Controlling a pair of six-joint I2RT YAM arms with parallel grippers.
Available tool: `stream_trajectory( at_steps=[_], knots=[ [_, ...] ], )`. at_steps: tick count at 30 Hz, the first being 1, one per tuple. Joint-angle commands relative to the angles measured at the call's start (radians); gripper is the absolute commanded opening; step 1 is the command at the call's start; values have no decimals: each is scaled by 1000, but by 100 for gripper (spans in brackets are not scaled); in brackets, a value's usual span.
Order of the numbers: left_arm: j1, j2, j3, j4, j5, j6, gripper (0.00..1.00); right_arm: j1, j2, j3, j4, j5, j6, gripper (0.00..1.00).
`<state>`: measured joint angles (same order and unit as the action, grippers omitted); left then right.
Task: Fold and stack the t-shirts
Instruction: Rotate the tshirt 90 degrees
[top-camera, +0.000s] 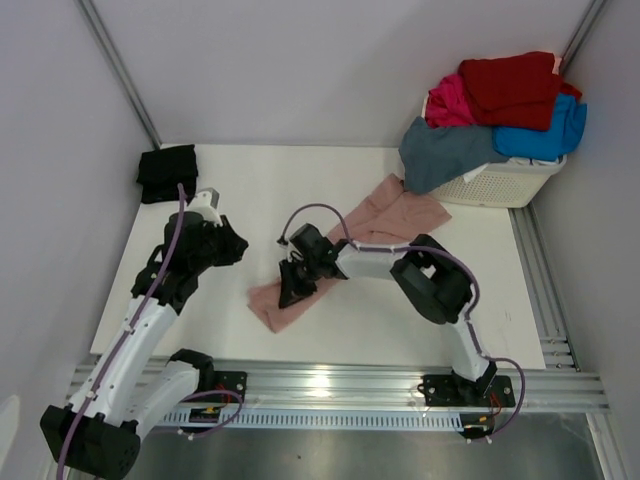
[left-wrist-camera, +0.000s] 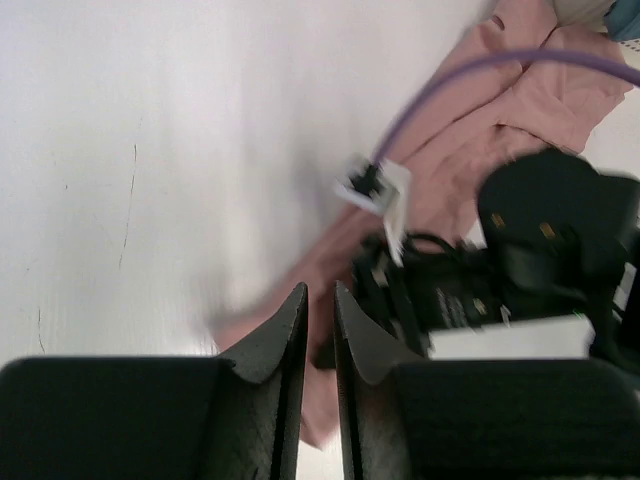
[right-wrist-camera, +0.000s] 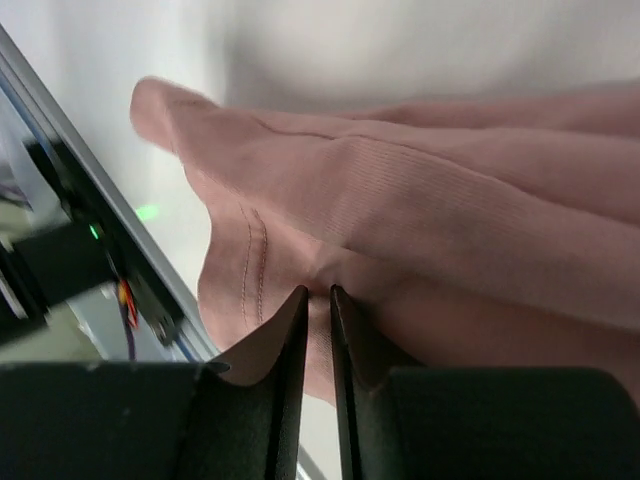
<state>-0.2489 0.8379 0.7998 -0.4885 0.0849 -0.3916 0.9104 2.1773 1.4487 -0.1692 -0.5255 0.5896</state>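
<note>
Presently, the dusty-pink t-shirt (top-camera: 400, 215) is seen lying on the white table (top-camera: 250, 190). It is stretched as a crumpled strip from the foot of the laundry basket (top-camera: 520, 183) at the far right down towards the middle of the near edge. Its near end is taken by the right gripper (right-wrist-camera: 318, 290): the two fingers are drawn almost together, and a small fold of the pink cloth is pinched at their tips. The left gripper (left-wrist-camera: 320, 290) is held just to the left of this end, over bare table. Its fingers are pressed nearly together, only a thin slit being left, and nothing is held between them. A black t-shirt (top-camera: 167, 172) is laid folded at the far left corner. In the basket a red t-shirt (top-camera: 510, 88), a magenta t-shirt (top-camera: 448, 103), a bright-blue t-shirt (top-camera: 545, 135) and a slate-blue t-shirt (top-camera: 445, 150) are heaped, the slate-blue one hanging over the rim.
</note>
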Motion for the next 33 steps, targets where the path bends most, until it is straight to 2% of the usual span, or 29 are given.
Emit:
stream_trajectory(
  at_steps=[1,5,6,11,15,18,19,21,22,25,26,27,29,30,33],
  knots=[
    [-9,56,68,28,41,2,19,44,-149,-214,-174,41,-88,19],
    [-10,148,113,41,98,5,19,77,-327,-407,-257,160,-106,20],
    [-13,164,128,48,107,5,19,96,-394,-483,-272,176,-90,21],
    [-23,266,193,97,199,4,19,159,-594,-649,-296,242,-5,21],
    [-56,439,272,108,280,2,18,180,-786,-666,-343,321,15,25],
    [-84,556,335,152,340,11,18,180,-962,-624,-365,377,-16,39],
    [-98,588,363,163,392,8,18,180,-1006,-611,-368,419,-25,48],
    [-112,663,424,165,450,2,18,180,-1129,-579,-368,467,-54,56],
    [-131,740,474,154,495,7,18,180,-1164,-553,-366,513,-63,61],
    [-183,902,630,70,535,52,18,180,-1290,-521,-355,603,-74,68],
    [-197,947,666,39,558,66,18,180,-1319,-521,-349,643,-74,68],
    [-217,990,788,9,573,69,18,180,-1373,-524,-340,671,-65,69],
    [-239,1127,875,-86,593,71,18,180,-1419,-540,-340,728,-53,70],
    [-253,1168,1010,-117,593,69,18,180,-1439,-548,-343,742,-45,70],
    [-270,1331,1179,-215,602,43,19,180,-1493,-576,-361,765,2,70]
  ],
)
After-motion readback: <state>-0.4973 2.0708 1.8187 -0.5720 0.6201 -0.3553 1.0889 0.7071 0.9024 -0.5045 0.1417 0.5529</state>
